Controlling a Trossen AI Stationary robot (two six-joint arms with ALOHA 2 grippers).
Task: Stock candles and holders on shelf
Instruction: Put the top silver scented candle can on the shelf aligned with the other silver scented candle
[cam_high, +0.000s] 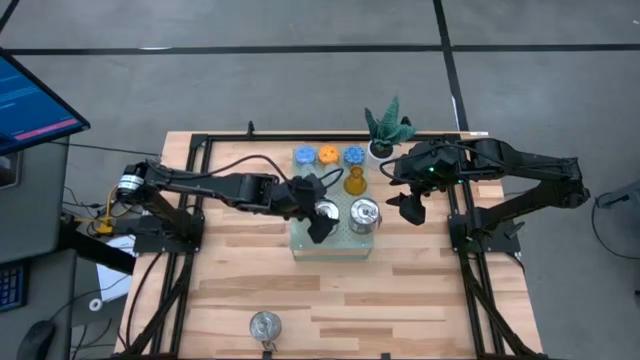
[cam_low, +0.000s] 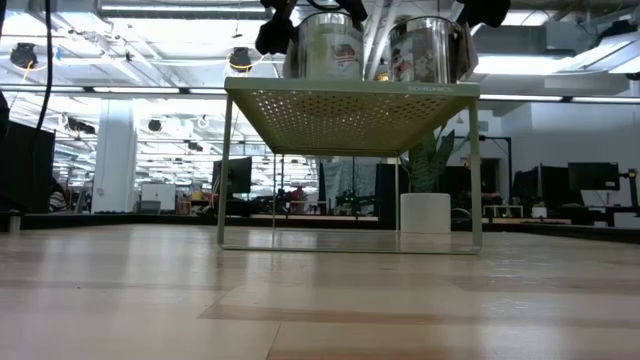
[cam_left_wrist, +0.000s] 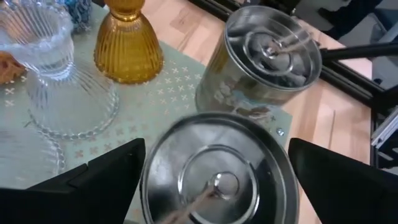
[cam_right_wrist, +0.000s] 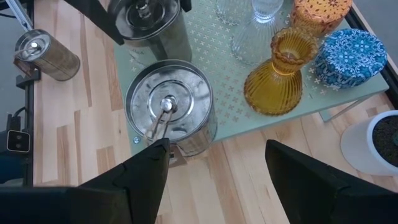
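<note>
- Silver, shiny and round: the tin (cam_left_wrist: 217, 177) under my left jaws (cam_high: 318, 218) stands upright on the mint-green shelf (cam_high: 330, 247), at the front left of its top. My two fingers (cam_left_wrist: 93, 180) stand wide apart on either side of the tin, and I cannot see them touching it.
- A second silver tin (cam_high: 364, 215) stands just beside the first, at the shelf's front right corner, also upright.
- Behind the tins on the shelf are the amber glass holder (cam_high: 355, 182) and two clear ribbed glass holders (cam_left_wrist: 46, 56), the amber one nearest the second tin.
- Along the shelf's back edge sit the candles in a row: blue candle (cam_high: 304, 156), orange candle (cam_high: 328, 155), second blue candle (cam_high: 354, 156).
- A third silver tin (cam_high: 265, 325) is off the shelf, well apart, near the front edge of the wooden surface (cam_high: 420, 290); it stands upright.
- My left arm reaches in from the left, stretched low across the surface, its wrist bent down over the shelf.
- My right jaws (cam_high: 410, 208) hang just off the shelf's right side, beside the second tin, with fingers parted and nothing between them. That arm folds in from the right, elbow out, wrist tipped down.
- A green plant in a white pot (cam_high: 386, 128) stands on the surface behind the shelf's right corner.
</note>
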